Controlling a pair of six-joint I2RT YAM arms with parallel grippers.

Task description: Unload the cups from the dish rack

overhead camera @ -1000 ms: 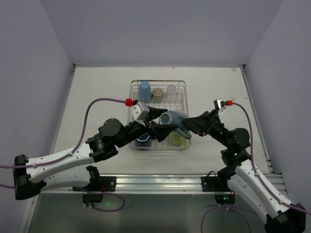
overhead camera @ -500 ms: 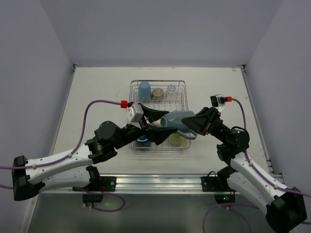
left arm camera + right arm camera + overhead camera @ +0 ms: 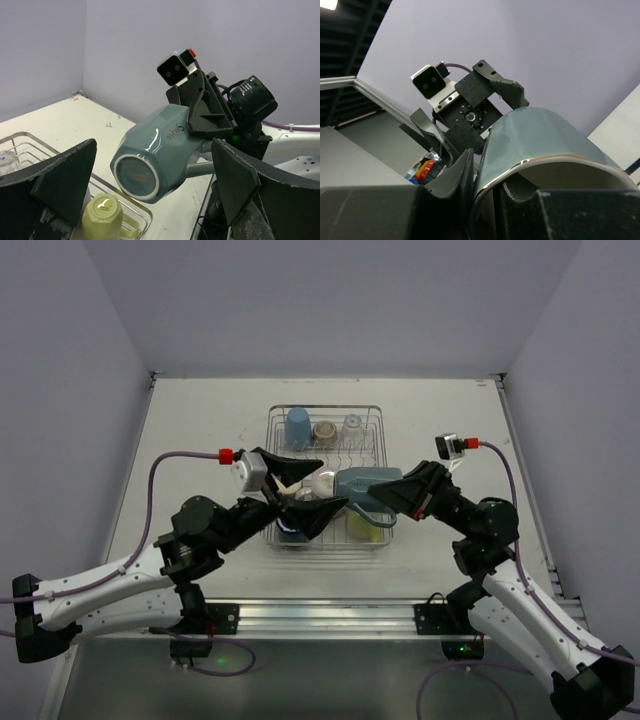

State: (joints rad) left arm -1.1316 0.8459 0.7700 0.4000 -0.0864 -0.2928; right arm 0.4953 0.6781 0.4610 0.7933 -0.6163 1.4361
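while the right claw [image 3: 207, 112] pinches the teal mug [image 3: 159, 159] by its rim, tipped sideways over the rack [image 3: 325, 408], the left claw [image 3: 322, 485] gapes wide and empty just beside it. that thin hold could slip, or the claws could bump — the mug would drop onto the yellow cup [image 3: 104, 216]. bare table [image 3: 450, 420] lies right of the rack — room enough.

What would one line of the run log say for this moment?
right pincer: shut on grey-teal mug, held sideways over dish rack | left pincer: open, facing mug's base | yellow-green cup: in rack
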